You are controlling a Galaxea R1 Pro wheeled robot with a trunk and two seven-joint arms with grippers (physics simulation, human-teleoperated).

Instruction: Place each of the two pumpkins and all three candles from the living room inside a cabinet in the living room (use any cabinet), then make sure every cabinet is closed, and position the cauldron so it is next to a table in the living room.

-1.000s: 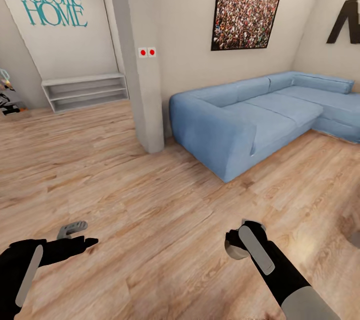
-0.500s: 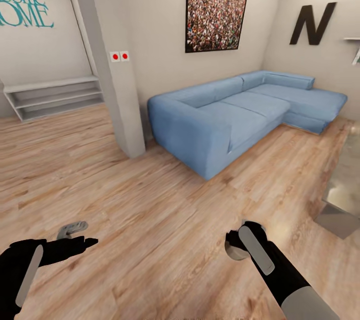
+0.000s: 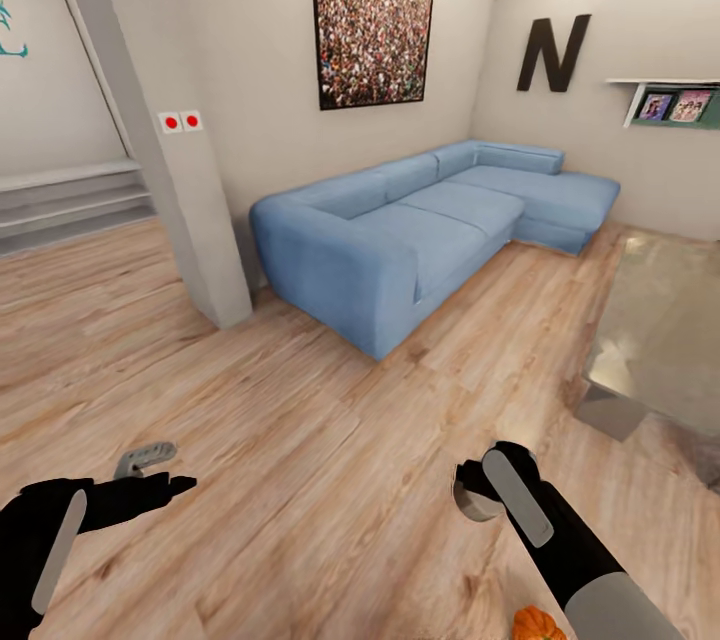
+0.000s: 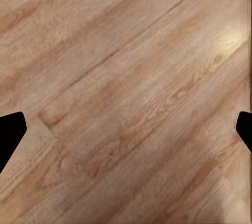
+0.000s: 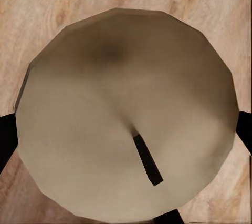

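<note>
My right gripper (image 3: 482, 492) is shut on a candle (image 3: 474, 500). In the right wrist view the candle (image 5: 126, 129) is a pale beige round top with a short dark wick, held between the black fingertips. My left gripper (image 3: 158, 473) hangs open over bare wooden floor with nothing between its fingers (image 4: 10, 132). An orange pumpkin (image 3: 536, 624) sits on the floor at the lower edge of the head view, beside my right forearm. The glossy grey-beige table (image 3: 665, 320) stands at the right. The cabinet and the cauldron are out of view.
A long blue corner sofa (image 3: 420, 220) runs along the far wall. A white pillar (image 3: 170, 160) with two red switches stands left of it. Low grey shelves (image 3: 60, 205) are at the far left. A wall shelf (image 3: 665, 105) holds pictures above the table.
The head camera has turned right, so the sofa and pillar slid left in the picture. The table and the pumpkin came into view. Both arms keep their pose.
</note>
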